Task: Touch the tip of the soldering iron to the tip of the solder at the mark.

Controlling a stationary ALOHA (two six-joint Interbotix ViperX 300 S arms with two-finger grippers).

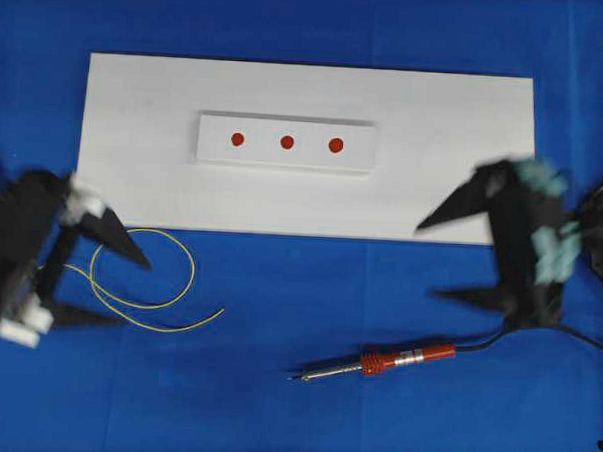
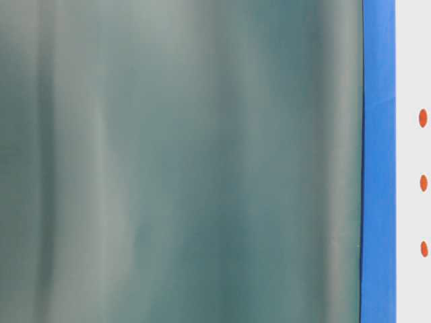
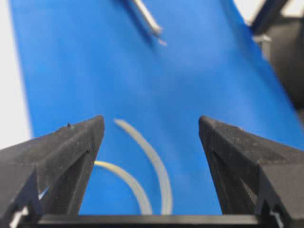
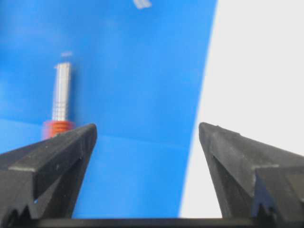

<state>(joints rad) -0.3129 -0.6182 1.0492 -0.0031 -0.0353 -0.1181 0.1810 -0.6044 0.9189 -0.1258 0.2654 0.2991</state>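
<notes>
The soldering iron lies on the blue cloth at the front right, its metal tip pointing left and its black cord running right. The solder, a thin yellow wire, curls in a loop at the front left. Three red marks sit in a row on a small white block. My left gripper is open over the solder loop, and the solder shows between its fingers, untouched. My right gripper is open above and to the right of the iron. In the right wrist view the soldering iron lies left of the open right gripper.
The block rests on a wide white board across the back of the blue cloth. The table-level view is mostly filled by a blurred grey-green surface, with the red marks at its right edge.
</notes>
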